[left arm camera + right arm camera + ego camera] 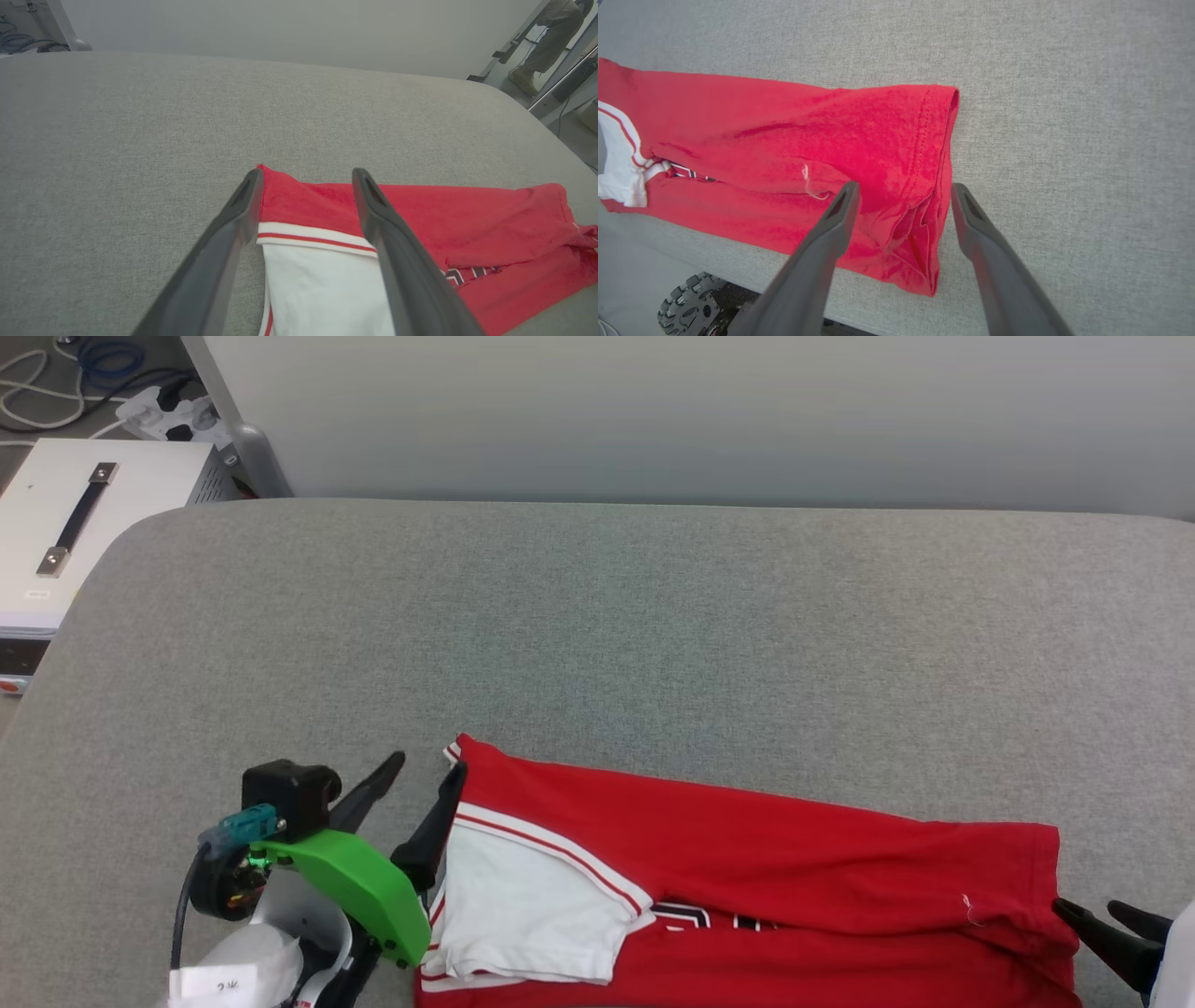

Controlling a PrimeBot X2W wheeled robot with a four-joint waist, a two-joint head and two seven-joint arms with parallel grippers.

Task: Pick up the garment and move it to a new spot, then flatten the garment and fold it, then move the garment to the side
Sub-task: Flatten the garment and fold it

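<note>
Jersey [766, 849] lies folded lengthwise on the grey table [653, 616], its sleeve corner between the wide-open left fingers [224, 242], its hem between the equally spread right fingers [826, 242]. Looks soft and floppy, so I'd pinch both end corners or it'll sag.

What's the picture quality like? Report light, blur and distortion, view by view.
Head view: soft even light, sharp, hardly any shadow around the left gripper on the table. Left wrist view: the table's far edge looks bowed by the wide lens, and the fingers go soft near the camera. Right wrist view: bright, the garment a saturated red, hem stitching crisp.
</note>
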